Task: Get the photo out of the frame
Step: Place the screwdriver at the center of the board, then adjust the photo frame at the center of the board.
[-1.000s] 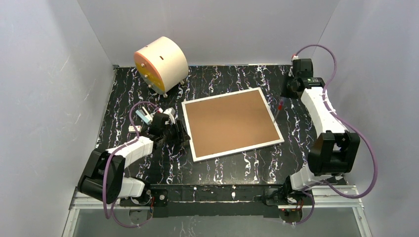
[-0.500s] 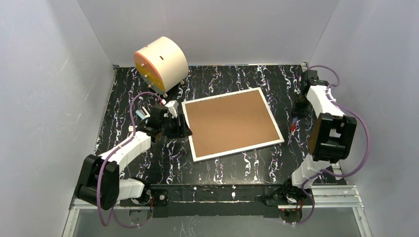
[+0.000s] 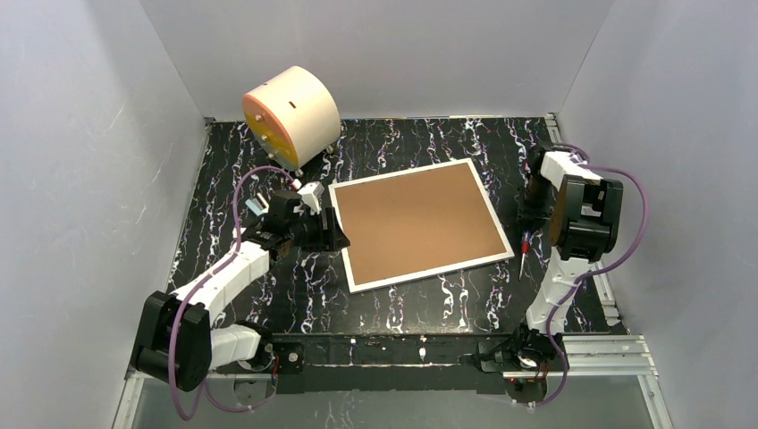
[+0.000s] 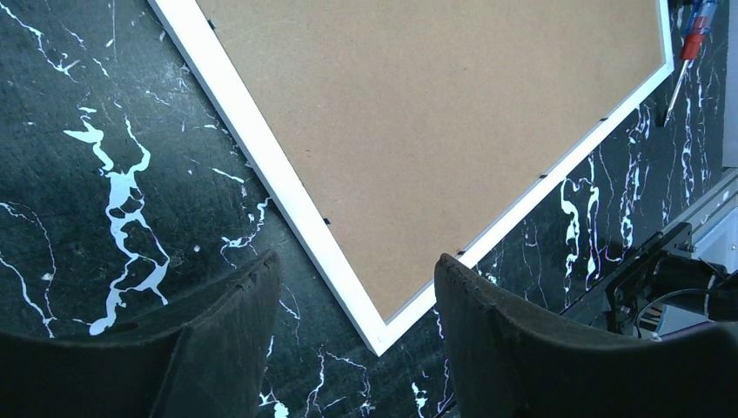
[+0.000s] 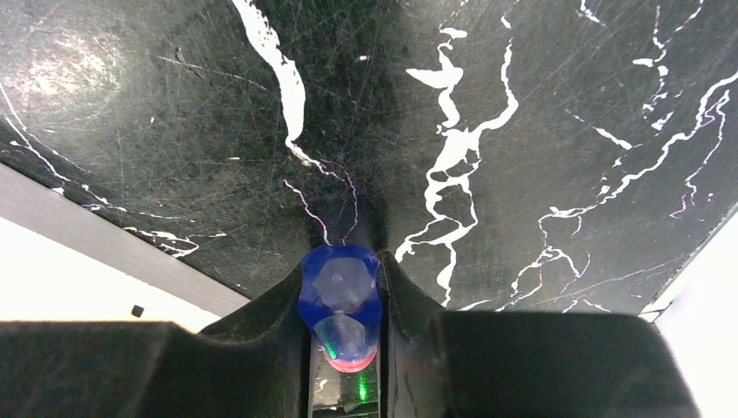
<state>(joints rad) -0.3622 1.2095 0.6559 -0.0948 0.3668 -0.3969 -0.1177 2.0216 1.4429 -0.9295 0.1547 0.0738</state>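
Note:
The frame [image 3: 416, 223] lies face down on the black marbled table, brown back panel up inside a thin white rim. The photo is hidden under it. My left gripper [image 3: 332, 234] is open and empty at the frame's left edge. In the left wrist view its fingers straddle the frame's near corner [image 4: 380, 335] from above [image 4: 357, 261]. My right gripper [image 3: 529, 228] is just off the frame's right edge, shut on a screwdriver [image 3: 524, 248] with a blue and red handle [image 5: 339, 300], pointing down at the table [image 5: 342, 266].
A cream cylinder with an orange face [image 3: 290, 114] stands at the back left corner. Grey walls close in three sides. Small black tabs [image 4: 327, 221] sit along the back panel's edge. A metal rail [image 3: 420, 353] runs along the near edge.
My right arm has swung from the far right corner toward the near side along the frame's right edge, carrying the screwdriver. My left gripper has risen beside the frame's left edge.

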